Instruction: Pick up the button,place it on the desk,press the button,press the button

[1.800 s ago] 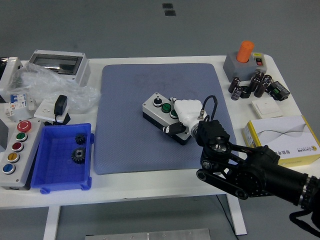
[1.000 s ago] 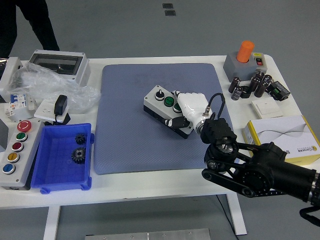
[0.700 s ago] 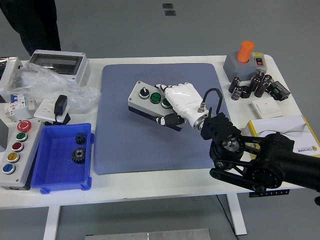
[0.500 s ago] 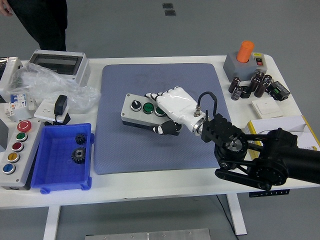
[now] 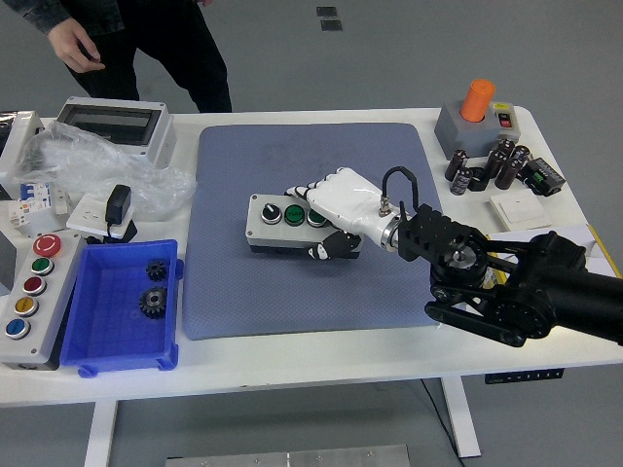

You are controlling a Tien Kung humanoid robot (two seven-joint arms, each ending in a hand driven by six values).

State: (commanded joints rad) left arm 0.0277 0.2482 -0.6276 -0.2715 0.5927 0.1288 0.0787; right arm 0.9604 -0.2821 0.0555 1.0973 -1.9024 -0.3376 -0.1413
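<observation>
White counter point(image 5: 321, 362) bearing a blue-grey mat point(image 5: 292, 282) at centre. Just above the mat, slightly left of centre: grey button box point(image 5: 282, 224), held in the right hand, its long side running left to right, with a black knob and a green button visible on its top face. Right hand point(image 5: 336, 209), white, on a black arm entering from the right: clasped over the right end of the button box, fingers lying across the top face and far edge, thumb curled against the near side. Left arm out of view. Left of the mat, near side: blue bin point(image 5: 122, 311) holding two dark gears point(image 5: 153, 289), one behind the other. Left of the bin, at the counter's left edge: long grey control box point(image 5: 29, 297) with a column of red, green, red, yellow and blue buttons. Far left: clear plastic bag point(image 5: 88, 170), crumpled, with a grey enclosure point(image 5: 112, 125) just behind it and a black plug point(image 5: 119, 206) on a white plate near its front. Far right corner: grey base with an orange cylinder point(image 5: 477, 99) standing upright; beside it a cluster of dark capacitors point(image 5: 487, 165). Right edge, partly behind the arm: yellow-and-white carton point(image 5: 574, 233). Beyond the far left of the counter: a person in dark clothing, one hand point(image 5: 76, 49) hanging free, clear of the counter.
</observation>
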